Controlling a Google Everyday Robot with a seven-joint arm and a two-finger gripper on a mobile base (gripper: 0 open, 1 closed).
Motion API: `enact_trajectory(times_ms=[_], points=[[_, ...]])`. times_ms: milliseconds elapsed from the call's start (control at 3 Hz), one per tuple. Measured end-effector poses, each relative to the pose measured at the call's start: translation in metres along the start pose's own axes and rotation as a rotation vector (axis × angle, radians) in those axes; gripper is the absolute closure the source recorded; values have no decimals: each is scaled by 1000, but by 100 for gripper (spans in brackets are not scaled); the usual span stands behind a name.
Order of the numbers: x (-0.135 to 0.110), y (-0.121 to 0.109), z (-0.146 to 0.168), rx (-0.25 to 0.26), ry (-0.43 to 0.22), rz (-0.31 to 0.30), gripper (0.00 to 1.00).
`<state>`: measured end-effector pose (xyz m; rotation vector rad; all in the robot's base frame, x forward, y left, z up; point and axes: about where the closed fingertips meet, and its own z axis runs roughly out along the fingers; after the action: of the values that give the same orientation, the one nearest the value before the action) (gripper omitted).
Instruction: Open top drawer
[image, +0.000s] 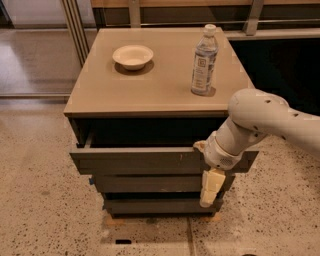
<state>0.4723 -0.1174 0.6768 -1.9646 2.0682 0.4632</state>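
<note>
The top drawer is standing partly open. Its front is projecting forward of the two lower fronts, and a dark gap is showing between it and the cabinet top. Judged from this, the opening is well under way but not finished. The interior is showing only as a shadowed strip, so further travel toward the camera appears to be remaining.

The gripper is sitting at the drawer front, right of centre, hanging down over its upper edge and touching the panel. It is open, not clamping the panel.

The arm is reaching in from the right. It is bending downward at the wrist in front of the cabinet's right corner.
</note>
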Motion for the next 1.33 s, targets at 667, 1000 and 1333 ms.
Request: enact_trajectory(times_ms=[667, 1000, 1333], points=[[0, 43, -12, -126, 13, 16, 0], [0, 45, -13, -134, 15, 15, 0], [0, 38, -15, -85, 16, 6, 0]])
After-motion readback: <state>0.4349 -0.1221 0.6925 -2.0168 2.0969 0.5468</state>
